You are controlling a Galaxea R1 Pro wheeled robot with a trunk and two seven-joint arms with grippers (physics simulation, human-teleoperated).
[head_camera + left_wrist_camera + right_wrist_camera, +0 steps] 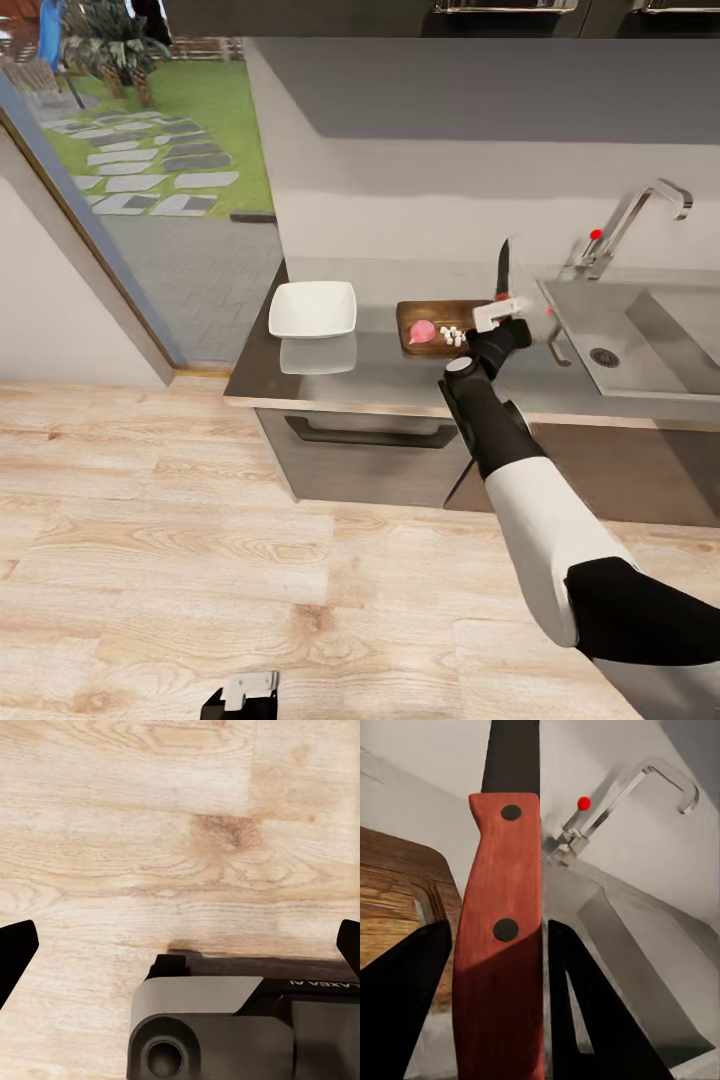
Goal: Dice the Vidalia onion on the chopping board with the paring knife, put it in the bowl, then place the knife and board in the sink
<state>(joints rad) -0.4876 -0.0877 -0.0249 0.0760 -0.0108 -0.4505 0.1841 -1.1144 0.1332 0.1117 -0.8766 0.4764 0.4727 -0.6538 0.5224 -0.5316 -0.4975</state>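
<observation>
Head view: right fingers grasp paring knife above grey countertop; left fingers released.

Chopping board, brown wood, lies flat on the countertop between the white bowl and the sink. On it: pink onion remnant with whitish diced bits beside. Paring knife, red-handled, stands blade-up at the board's sink-side end.
</observation>
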